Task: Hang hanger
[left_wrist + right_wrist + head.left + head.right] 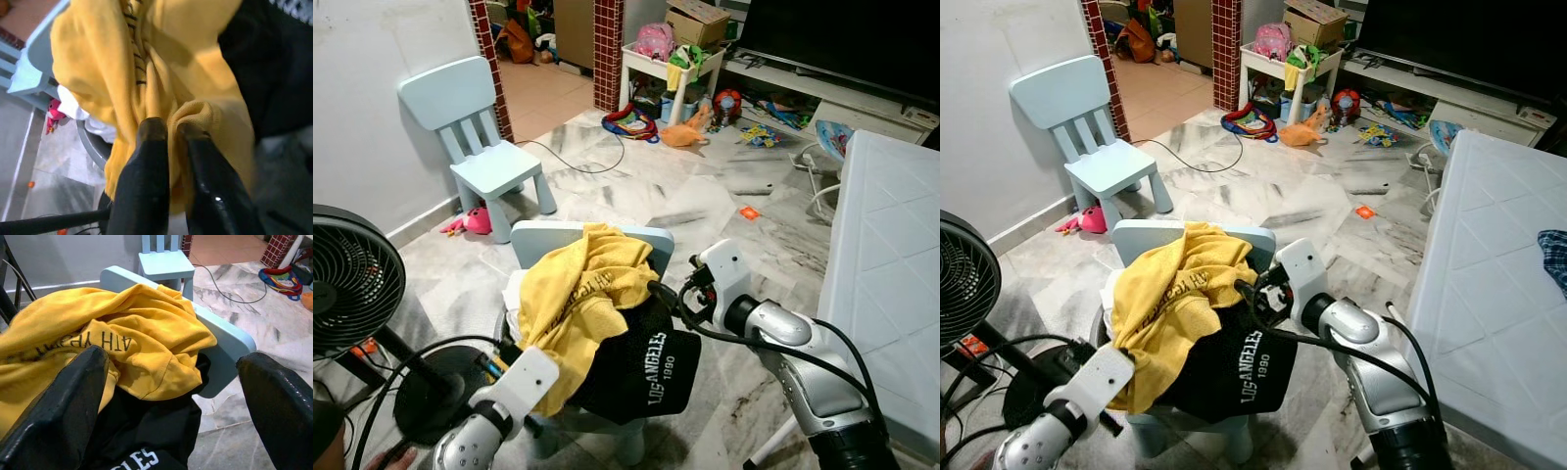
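Down at the front of the near chair, the left gripper (pixel 168 132) has its two black fingers pinched on a fold of the yellow T-shirt (pixel 582 294), low on the cloth where it hangs off the heap — the wrist view shows the fabric bunched between the tips. Just beside the heap on the other side, the right gripper (pixel 171 382) stands wide open, its fingers spread either side of the yellow shirt and the black garment (pixel 641 377), touching neither as far as I can tell. Both clothes lie piled over the backrest and seat of the pale blue child's chair (pixel 651 240). No hanger can be made out among the clothes, so the task's own thing is either buried or elsewhere. To do this step well, I judge the left should lift the shirt slowly and clear of the black one, so the two do not drag together, while the right waits open for the collar or shoulder. Readable writing: "LOS ANGELES 1990" in white on the black garment — and dark letters on the yellow shirt, partly folded, reading roughly "4TH Y…".
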Motion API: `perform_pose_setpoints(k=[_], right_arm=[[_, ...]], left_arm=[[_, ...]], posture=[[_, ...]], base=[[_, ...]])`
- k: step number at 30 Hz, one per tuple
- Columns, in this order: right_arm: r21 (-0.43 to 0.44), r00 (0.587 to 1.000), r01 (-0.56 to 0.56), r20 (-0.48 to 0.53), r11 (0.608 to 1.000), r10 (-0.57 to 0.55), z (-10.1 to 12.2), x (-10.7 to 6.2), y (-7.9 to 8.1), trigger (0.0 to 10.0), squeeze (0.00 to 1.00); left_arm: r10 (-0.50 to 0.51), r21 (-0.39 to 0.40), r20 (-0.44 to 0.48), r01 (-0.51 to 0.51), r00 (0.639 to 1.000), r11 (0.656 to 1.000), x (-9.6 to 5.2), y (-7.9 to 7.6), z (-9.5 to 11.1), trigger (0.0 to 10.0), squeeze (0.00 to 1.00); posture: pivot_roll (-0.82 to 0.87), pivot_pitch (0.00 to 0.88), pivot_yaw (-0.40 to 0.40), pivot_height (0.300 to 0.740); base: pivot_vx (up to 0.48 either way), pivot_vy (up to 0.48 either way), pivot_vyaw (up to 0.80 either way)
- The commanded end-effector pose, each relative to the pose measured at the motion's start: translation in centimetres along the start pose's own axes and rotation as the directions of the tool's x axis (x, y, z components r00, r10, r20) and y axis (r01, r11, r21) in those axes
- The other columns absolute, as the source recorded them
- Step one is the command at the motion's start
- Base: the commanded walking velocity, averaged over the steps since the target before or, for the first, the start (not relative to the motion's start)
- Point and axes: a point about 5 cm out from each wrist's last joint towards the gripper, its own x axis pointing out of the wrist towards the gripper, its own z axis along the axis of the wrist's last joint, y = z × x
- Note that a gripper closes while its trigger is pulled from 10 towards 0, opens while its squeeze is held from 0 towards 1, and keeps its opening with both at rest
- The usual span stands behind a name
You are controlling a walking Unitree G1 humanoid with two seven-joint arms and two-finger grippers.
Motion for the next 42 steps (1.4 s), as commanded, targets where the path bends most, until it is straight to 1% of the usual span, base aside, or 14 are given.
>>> perform_pose_setpoints(k=[1, 5, 7, 9, 15, 19, 26, 29, 31, 32, 34, 40, 41, 42], right_arm=[[0.001, 1.0, 0.027, 0.011, 1.0, -0.027, 0.2, 0.0, -0.5, 10.0, 0.0], [0.001, 1.0, 0.028, 0.013, 1.0, -0.028, 0.1, 0.1, -0.5, 10.0, 0.0], [0.002, 1.0, 0.028, 0.014, 1.0, -0.028, 0.1, 0.2, -0.5, 10.0, 0.0], [0.004, 0.999, 0.027, 0.018, 1.0, -0.027, 0.2, 0.3, -0.4, 10.0, 0.0], [0.01, 0.999, 0.026, 0.024, 1.0, -0.026, 0.3, 0.5, -0.2, 10.0, 0.0], [0.012, 1.0, 0.016, 0.027, 1.0, -0.017, 0.3, 0.6, 0.1, 10.0, 0.0], [0.0, 0.999, 0.013, 0.036, 1.0, -0.013, 0.5, 0.7, 0.2, 10.0, 0.0], [-0.001, 0.999, 0.021, 0.039, 1.0, -0.021, 0.5, 0.6, 0.0, 10.0, 0.0], [0.002, 0.999, 0.025, 0.039, 1.0, -0.025, 0.4, 0.5, 0.0, 10.0, 0.0], [0.003, 0.999, 0.024, 0.038, 1.0, -0.024, 0.4, 0.5, 0.1, 10.0, 0.0], [0.004, 0.999, 0.02, 0.039, 1.0, -0.02, 0.3, 0.6, 0.3, 10.0, 0.0], [-0.011, 0.999, 0.003, 0.051, 1.0, -0.002, 0.6, 0.9, 0.5, 10.0, 0.0], [-0.011, 0.999, 0.003, 0.051, 1.0, -0.003, 0.6, 0.9, 0.5, 10.0, 0.0], [-0.011, 0.999, 0.004, 0.051, 1.0, -0.004, 0.7, 0.9, 0.5, 10.0, 0.0]], left_arm=[[-0.053, 0.052, 0.005, 0.053, 0.999, 0.997, -0.1, 0.0, 0.6, 10.0, 1.0], [-0.097, 0.095, 0.053, 0.092, 0.994, 0.991, -0.5, 1.3, 2.4, 10.0, 1.0], [-0.054, 0.112, 0.09, 0.044, 0.995, 0.993, -0.3, 2.4, 3.2, 10.0, 1.0], [0.112, 0.135, 0.163, -0.135, 0.98, 0.982, 0.2, 4.7, 3.8, 10.0, 1.0], [0.227, 0.125, 0.061, -0.233, 0.972, 0.964, 1.1, 7.6, 1.0, 10.0, 1.0], [0.192, 0.114, -0.018, -0.189, 0.981, 0.975, 2.2, 8.0, -0.6, 10.0, 1.0], [0.04, 0.123, -0.018, -0.037, 0.999, 0.992, 3.9, 6.6, -1.2, 10.0, 1.0], [0.042, 0.137, 0.006, -0.043, 0.999, 0.99, 3.9, 6.4, -0.9, 10.0, 1.0], [0.068, 0.124, 0.038, -0.072, 0.997, 0.99, 3.9, 6.5, -0.4, 10.0, 0.92], [0.079, 0.104, 0.079, -0.087, 0.994, 0.991, 3.9, 6.5, 0.3, 10.0, 0.0], [0.087, 0.073, 0.167, -0.101, 0.982, 0.992, 3.9, 6.4, 1.8, 10.0, 0.0], [0.043, 0.041, 0.211, -0.053, 0.976, 0.998, 4.6, 5.1, 2.8, 10.0, 0.0], [0.052, 0.025, 0.21, -0.058, 0.976, 0.998, 4.8, 5.1, 2.9, 10.0, 1.0], [0.065, 0.005, 0.203, -0.067, 0.977, 0.998, 5.1, 5.0, 2.9, 10.0, 1.0]], posture=[[0.01, 0.046, -0.071, 0.74], [0.02, 0.047, -0.069, 0.74], [0.02, 0.047, -0.068, 0.74], [0.02, 0.046, -0.066, 0.74], [0.02, 0.047, -0.067, 0.74], [0.01, 0.047, -0.069, 0.74], [0.0, 0.047, -0.061, 0.74], [0.0, 0.049, -0.06, 0.74], [0.0, 0.049, -0.06, 0.74], [0.0, 0.049, -0.06, 0.74], [0.01, 0.051, -0.064, 0.74], [0.01, 0.047, -0.068, 0.74], [0.01, 0.047, -0.067, 0.74], [0.01, 0.046, -0.066, 0.74]], base=[[0.0, 0.0, 0.0], [0.0, 0.0, 0.0], [0.0, 0.0, 0.0], [0.0, 0.0, 0.0], [0.0, 0.0, 0.0], [0.0, 0.0, 0.0], [0.0, 0.0, 0.0], [0.0, 0.0, 0.0], [0.0, 0.0, 0.0], [0.0, 0.0, 0.0], [0.0, 0.0, 0.0], [0.0, 0.0, 0.0], [0.0, 0.0, 0.0], [0.0, 0.0, 0.0]])
